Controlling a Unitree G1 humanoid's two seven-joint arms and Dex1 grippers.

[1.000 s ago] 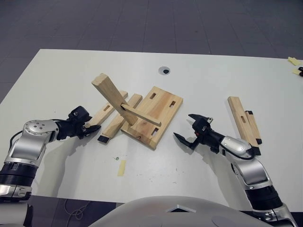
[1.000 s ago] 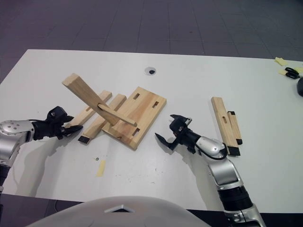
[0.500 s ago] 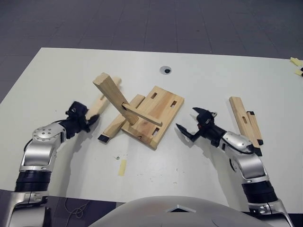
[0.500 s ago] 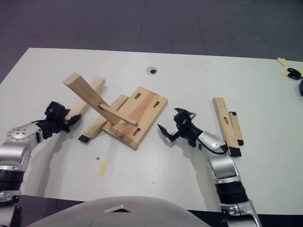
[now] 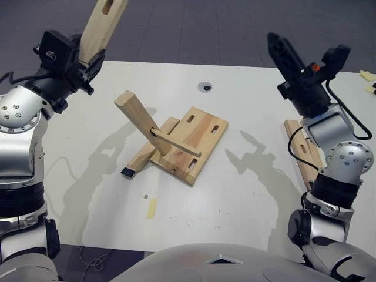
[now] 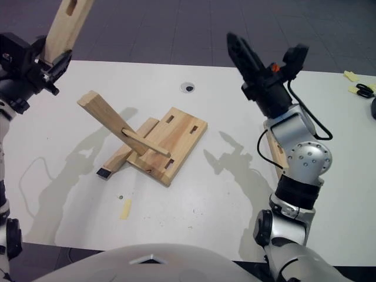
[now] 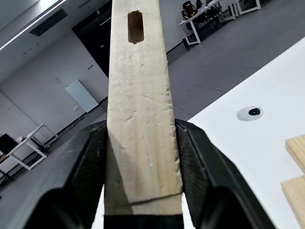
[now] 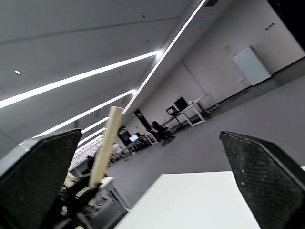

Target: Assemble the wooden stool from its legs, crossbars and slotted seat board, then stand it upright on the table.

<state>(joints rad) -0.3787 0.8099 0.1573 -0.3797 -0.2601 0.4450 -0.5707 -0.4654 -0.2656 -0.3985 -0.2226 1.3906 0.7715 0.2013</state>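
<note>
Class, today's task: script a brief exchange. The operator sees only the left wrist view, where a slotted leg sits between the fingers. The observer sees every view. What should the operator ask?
Operator: I see only the held leg in the left gripper. Is the other arm free?
Observer: Yes. The right gripper is up above the table, its fingers open and empty.
Operator: Where is the seat board?
Observer: The seat board lies flat mid-table, with a leg standing in one slot and a crossbar jutting from that leg.
</note>
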